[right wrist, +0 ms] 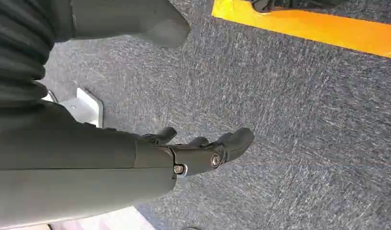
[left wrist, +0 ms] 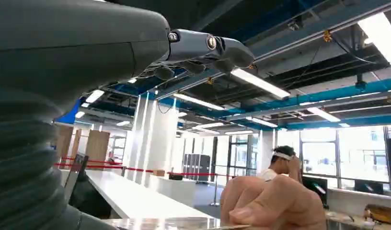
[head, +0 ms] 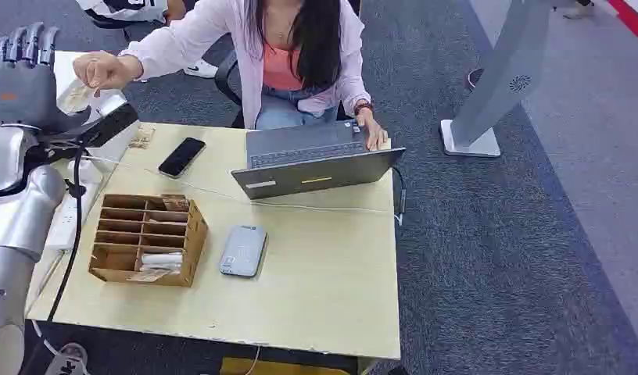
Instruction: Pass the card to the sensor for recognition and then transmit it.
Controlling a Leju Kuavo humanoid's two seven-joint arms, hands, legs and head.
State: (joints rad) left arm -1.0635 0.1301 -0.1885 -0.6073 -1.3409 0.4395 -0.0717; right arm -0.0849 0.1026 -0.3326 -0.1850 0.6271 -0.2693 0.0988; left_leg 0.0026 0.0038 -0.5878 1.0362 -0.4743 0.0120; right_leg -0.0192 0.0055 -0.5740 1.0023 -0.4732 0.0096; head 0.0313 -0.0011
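Upper left of the head view: robot's left hand [head: 23,78] raised with its back to the camera, dark fingers upright and spread. Just right of it, a pale card [head: 75,97], pinched from above by a seated person's hand [head: 105,70] reaching in from the top of the frame. Cannot tell whether the robot's thumb has any hold on the card; in the left wrist view, fingers stretched out straight across the top, with the person's knuckles and the card's thin edge at the bottom. Right hand [right wrist: 203,148] hanging over grey carpet, fingers loosely extended, holding nothing. Lower centre of the head view: a flat grey-blue sensor [head: 243,250] lying on the pale table [head: 316,312], just right of a wooden sorter box [head: 148,238], well below the open laptop [head: 316,160] and black phone [head: 181,156]. Step in hand, by judgement: the handover of the card at upper left. To do it well: hold the raised hand steady, close the fingers and thumb on the card before the person lets go, and avoid pulling sideways so the card does not bend or drop onto the clutter at the table's left edge. Move away only with a firm grip on the card.
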